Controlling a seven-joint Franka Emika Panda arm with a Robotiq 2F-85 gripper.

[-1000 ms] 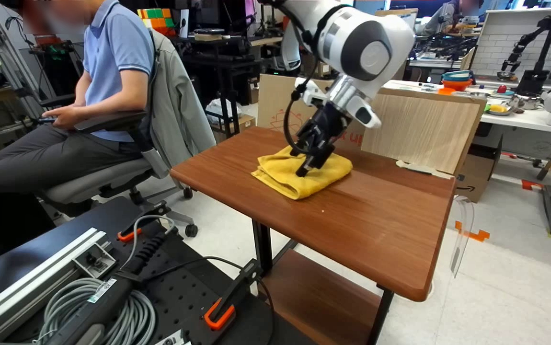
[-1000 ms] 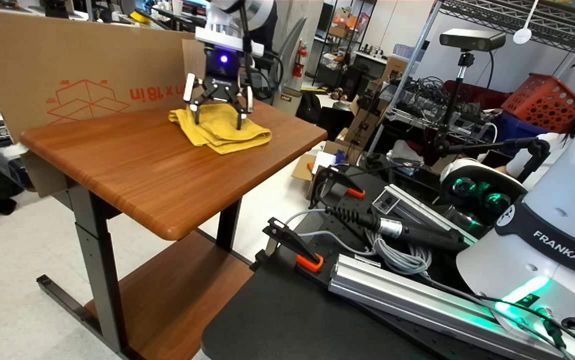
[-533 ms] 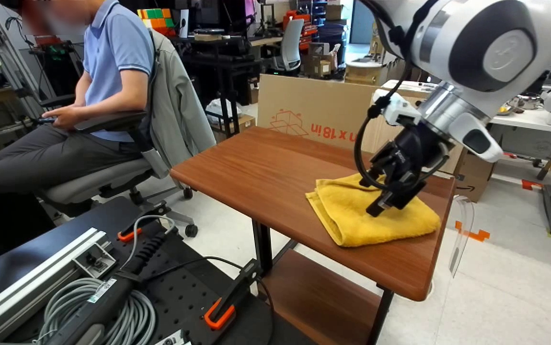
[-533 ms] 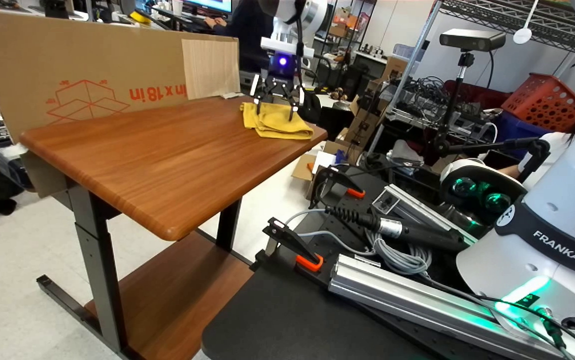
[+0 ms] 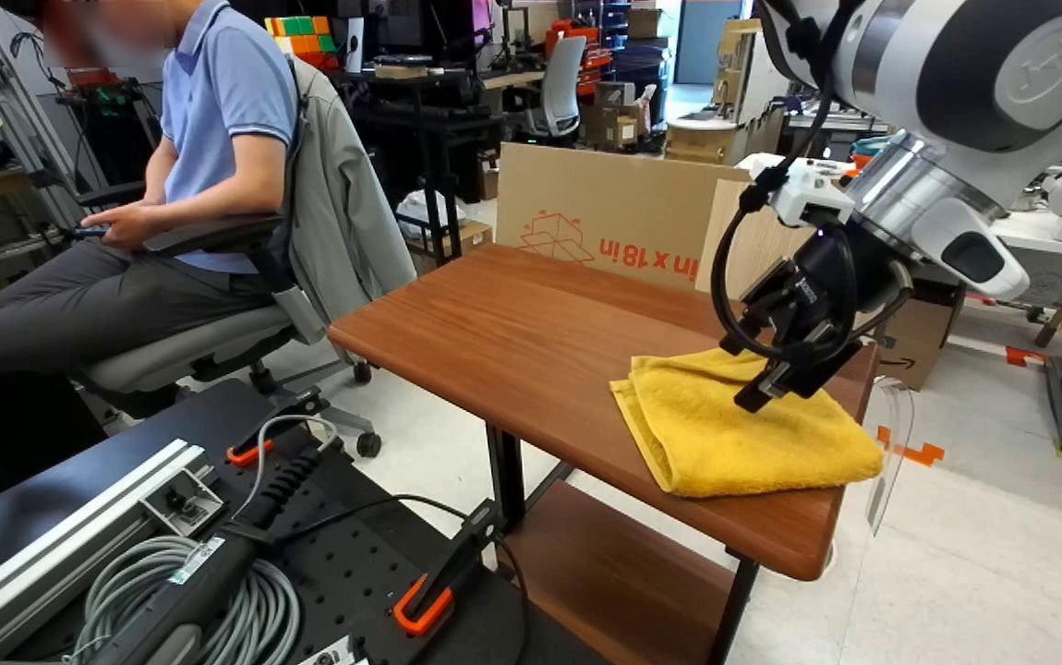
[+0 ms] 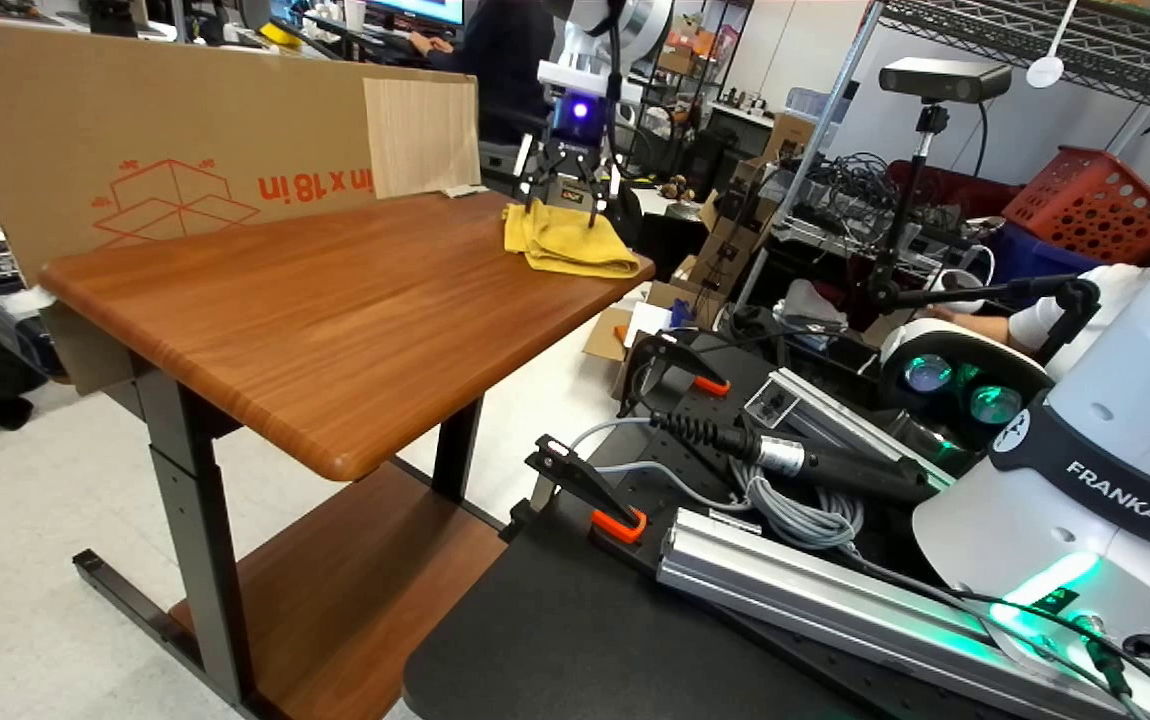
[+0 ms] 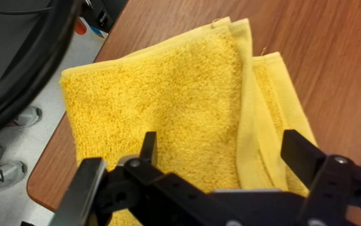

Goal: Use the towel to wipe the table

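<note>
A folded yellow towel lies on the brown wooden table [image 5: 512,323], near one end. The towel shows in both exterior views [image 5: 706,443] [image 6: 580,250], and one corner sticks out past the table's edge. In the wrist view the towel [image 7: 180,103] fills the middle, with its folded hems on the right. My gripper [image 5: 742,371] is open over the towel, fingers pointing down. In the wrist view the gripper's fingertips [image 7: 220,138] stand wide apart with flat towel between them and nothing gripped. The fingertips are at or just above the cloth; I cannot tell if they touch.
A cardboard panel [image 5: 605,203] stands along the table's back edge, with a wood-patterned sheet [image 6: 423,135] on it. A black bench [image 6: 535,620] with clamps and coiled cable is beside the table. A person [image 5: 226,139] sits in a chair off one table end.
The towel and gripper have moved together along the table to its end, far at first, then a little more. In the last half second the gripper has risen slightly. It stays open.
</note>
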